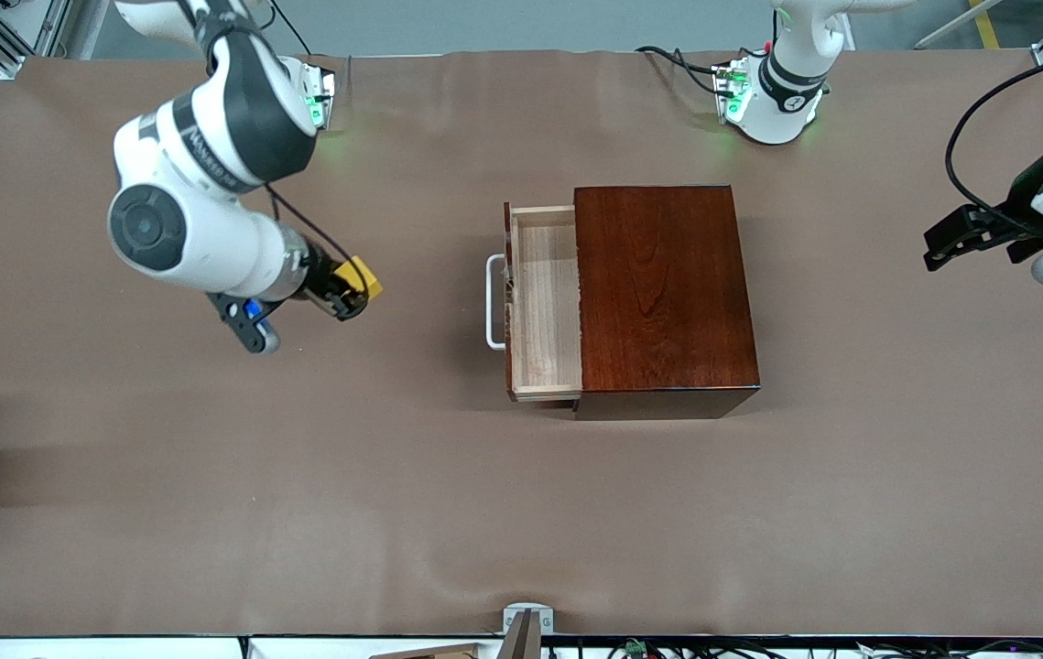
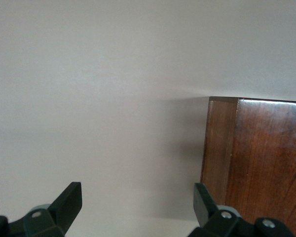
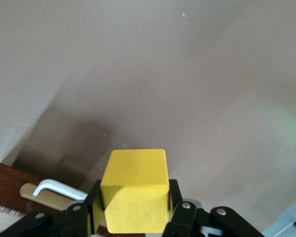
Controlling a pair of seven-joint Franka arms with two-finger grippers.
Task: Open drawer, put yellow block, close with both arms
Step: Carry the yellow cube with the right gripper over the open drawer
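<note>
My right gripper (image 1: 349, 291) is shut on the yellow block (image 1: 365, 278), which hangs over the bare table toward the right arm's end, apart from the drawer. Up close, the block (image 3: 135, 190) sits squarely between the black fingers (image 3: 175, 202). The drawer (image 1: 545, 302) stands pulled out of the dark mahogany box (image 1: 663, 293), its pale wood tray showing nothing inside. Its white handle (image 1: 491, 302) faces the right arm's end, and the handle (image 3: 56, 188) also shows in the right wrist view. My left gripper (image 1: 947, 243) is open over the table at the left arm's end; its fingers (image 2: 69, 202) frame bare table beside the box (image 2: 259, 163).
A brown cloth covers the table (image 1: 301, 476). The two arm bases (image 1: 773, 101) stand along the edge farthest from the front camera. A small metal bracket (image 1: 527, 618) sits at the table's nearest edge.
</note>
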